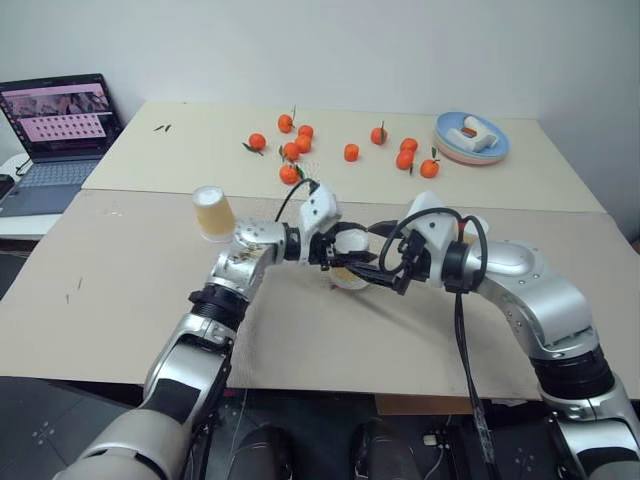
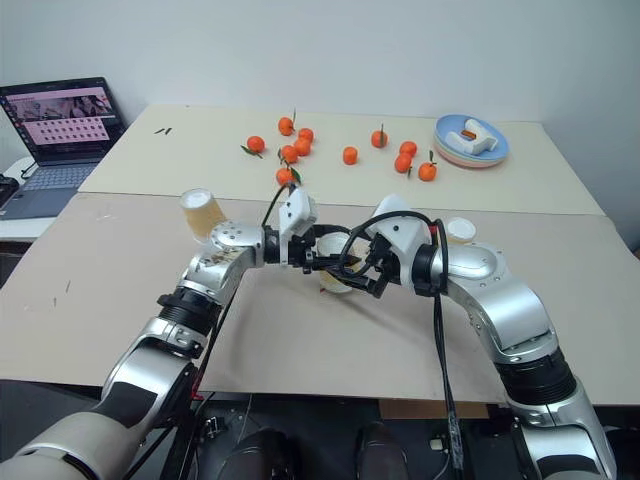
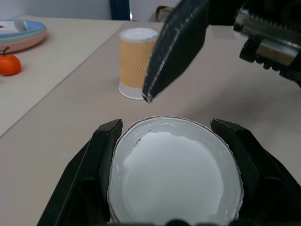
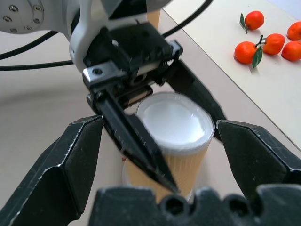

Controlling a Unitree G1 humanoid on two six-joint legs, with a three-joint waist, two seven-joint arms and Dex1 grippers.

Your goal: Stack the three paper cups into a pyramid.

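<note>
At frame centre the left gripper [image 1: 334, 252] was clamped on a paper cup [image 4: 175, 136], the right gripper [image 1: 385, 272], jaws spread wide, just beside it. Open tabletop [image 1: 120, 290] lay around them. A second cup [image 1: 213, 212] stood upper left, a third [image 2: 461, 230] behind the right arm, tangerines [image 1: 295, 150] beyond.

No readable text, label, brand or number is seen anywhere. On the laptop screen [image 1: 62, 112], rows of small marks are displayed on a pink field, but nothing there can be read.
</note>
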